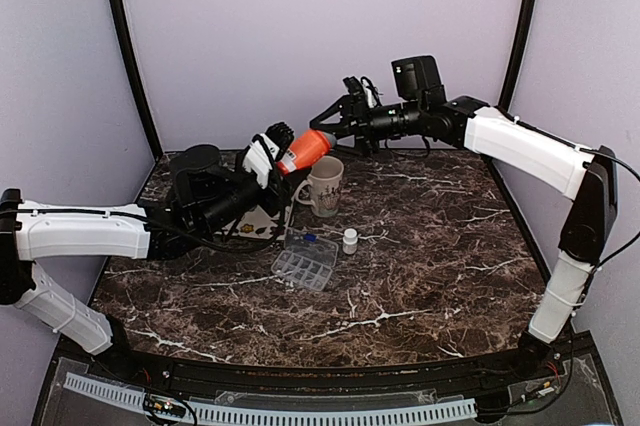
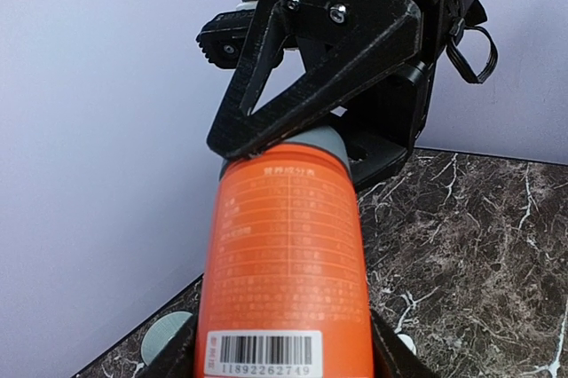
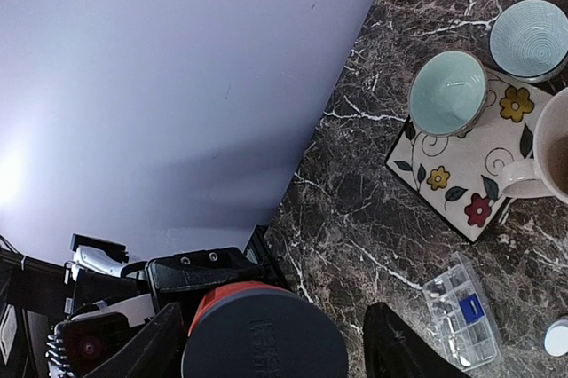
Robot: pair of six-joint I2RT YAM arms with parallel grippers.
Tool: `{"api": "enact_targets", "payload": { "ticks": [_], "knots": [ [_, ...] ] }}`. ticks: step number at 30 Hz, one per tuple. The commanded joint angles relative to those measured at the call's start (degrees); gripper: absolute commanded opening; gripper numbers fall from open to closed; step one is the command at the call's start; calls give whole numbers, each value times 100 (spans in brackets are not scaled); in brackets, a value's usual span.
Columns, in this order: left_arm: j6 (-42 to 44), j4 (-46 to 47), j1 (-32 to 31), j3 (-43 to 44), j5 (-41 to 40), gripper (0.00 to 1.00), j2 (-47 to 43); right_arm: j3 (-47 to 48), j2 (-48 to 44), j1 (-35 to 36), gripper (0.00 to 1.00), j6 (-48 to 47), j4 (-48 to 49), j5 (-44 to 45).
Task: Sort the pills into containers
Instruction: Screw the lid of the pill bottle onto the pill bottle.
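Lying near on the marbled bench is a clear compartmented pill box. Beyond, the left claw clenches a smooth orange cylindrical bottle, raised, tilted right. Farther, the right claw straddles its round grey cap loosely, a gap showing.

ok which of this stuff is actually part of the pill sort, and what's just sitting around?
Job in hand: orange pill bottle, grey cap on it, clear pill organizer, small white bottle.

Lying about: mug, flowered mat, pale green bowl, ribbed bowl.
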Motion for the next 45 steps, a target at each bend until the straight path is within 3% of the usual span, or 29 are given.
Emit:
{"api": "enact_targets", "payload": {
  "ticks": [1,45],
  "knots": [
    [-179,1077,-85,-5,137,1,-533,-8,101,39,68,-259,-383,348],
    [-1056,496,116,-557,28,1,-923,153,-592,171,74,-868,-745,880]
  ]
}}
